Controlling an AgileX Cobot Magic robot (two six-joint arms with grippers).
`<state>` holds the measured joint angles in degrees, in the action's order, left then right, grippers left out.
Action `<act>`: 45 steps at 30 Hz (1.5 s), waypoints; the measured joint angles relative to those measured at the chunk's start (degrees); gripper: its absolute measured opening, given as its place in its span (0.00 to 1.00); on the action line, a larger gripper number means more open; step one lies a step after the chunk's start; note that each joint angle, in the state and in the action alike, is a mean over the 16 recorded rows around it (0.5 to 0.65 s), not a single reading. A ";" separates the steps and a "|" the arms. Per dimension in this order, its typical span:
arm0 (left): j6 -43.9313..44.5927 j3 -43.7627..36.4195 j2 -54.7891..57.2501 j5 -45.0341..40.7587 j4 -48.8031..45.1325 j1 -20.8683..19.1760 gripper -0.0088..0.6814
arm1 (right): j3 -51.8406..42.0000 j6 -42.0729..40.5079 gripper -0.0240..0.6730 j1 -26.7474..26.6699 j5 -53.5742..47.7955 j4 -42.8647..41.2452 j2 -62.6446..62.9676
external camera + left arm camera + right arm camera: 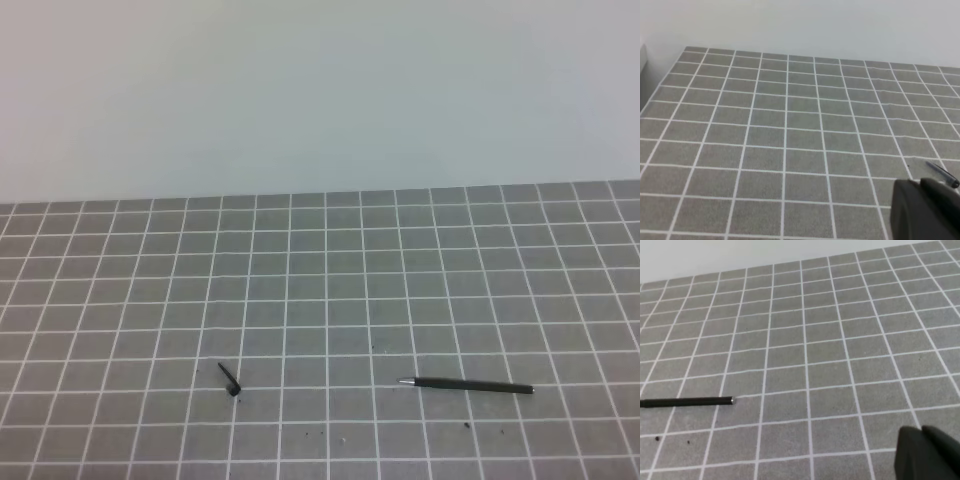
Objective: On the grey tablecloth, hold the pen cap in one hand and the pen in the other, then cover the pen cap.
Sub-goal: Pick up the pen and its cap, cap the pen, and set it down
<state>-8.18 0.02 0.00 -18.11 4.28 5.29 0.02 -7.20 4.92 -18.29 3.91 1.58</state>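
The grey tablecloth covers the table. The pen cap lies at the front left, its thin clip pointing up-left. It also shows at the right edge of the left wrist view. The pen lies flat at the front right, silvery tip to the left. In the right wrist view it lies at the left edge. Neither gripper shows in the exterior high view. Only a dark corner of my left gripper and of my right gripper shows. Both are away from the objects, jaws hidden.
A plain pale wall rises behind the cloth's far edge. A few small dark specks dot the cloth near the pen. The cloth's left edge shows in the left wrist view.
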 joint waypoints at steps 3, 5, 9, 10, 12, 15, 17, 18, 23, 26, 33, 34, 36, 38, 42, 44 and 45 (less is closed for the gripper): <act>0.00 0.00 0.00 0.02 0.00 0.00 0.01 | 0.00 0.00 0.05 0.00 0.00 0.00 0.00; 0.00 0.00 0.00 0.03 0.00 0.00 0.01 | 0.00 0.00 0.05 0.00 0.00 0.00 0.00; -0.01 0.00 0.00 0.11 0.00 0.00 0.01 | 0.00 0.01 0.05 0.01 0.00 0.02 -0.20; -0.01 0.00 0.00 0.12 0.00 0.00 0.01 | 0.00 0.02 0.05 0.01 0.00 0.03 -0.20; -0.02 0.00 0.00 0.13 0.00 0.00 0.01 | 0.00 0.03 0.05 0.01 0.00 0.04 -0.20; -0.05 0.00 0.00 0.15 0.00 0.00 0.01 | 0.00 0.07 0.05 0.01 0.00 0.06 -0.20; -0.06 -0.15 -0.10 0.24 0.01 -0.01 0.01 | 0.00 0.10 0.05 0.01 0.00 0.07 -0.20; -0.07 -0.31 -0.21 0.36 0.02 -0.02 0.01 | 0.00 0.11 0.05 0.01 0.00 0.08 -0.20; -0.11 -0.31 -0.21 0.69 0.02 -0.02 0.01 | 0.00 0.18 0.05 0.01 0.00 0.10 -0.30; -0.13 -0.31 -0.21 1.01 0.02 -0.02 0.01 | 0.00 0.20 0.05 0.01 0.00 0.10 -0.20; -0.13 -0.15 -0.10 2.16 1.08 -0.01 0.01 | 0.00 0.21 0.05 0.01 0.00 0.88 -0.20; -0.14 0.00 0.00 2.37 1.49 0.00 0.01 | 0.00 0.21 0.05 0.01 0.00 1.19 -0.20; -0.14 0.00 0.00 3.03 2.59 0.00 0.01 | 0.00 0.21 0.05 0.00 0.02 2.02 0.00; -0.14 0.00 0.00 3.71 4.06 0.00 0.01 | -0.01 0.21 0.05 0.00 0.13 3.19 0.00; -0.13 -0.15 -0.10 5.61 8.23 -0.01 0.01 | -0.05 0.21 0.05 0.00 0.81 6.72 0.00; -0.13 -0.15 -0.10 6.56 10.94 -0.01 0.01 | -0.07 0.21 0.05 0.00 1.47 9.09 0.00; -0.13 -0.15 -0.10 7.03 12.48 -0.01 0.01 | -0.08 0.21 0.05 0.00 1.90 10.37 0.00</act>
<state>-8.31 -0.13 -0.10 -11.08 16.76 5.28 -0.06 -6.99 4.92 -16.39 14.29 1.58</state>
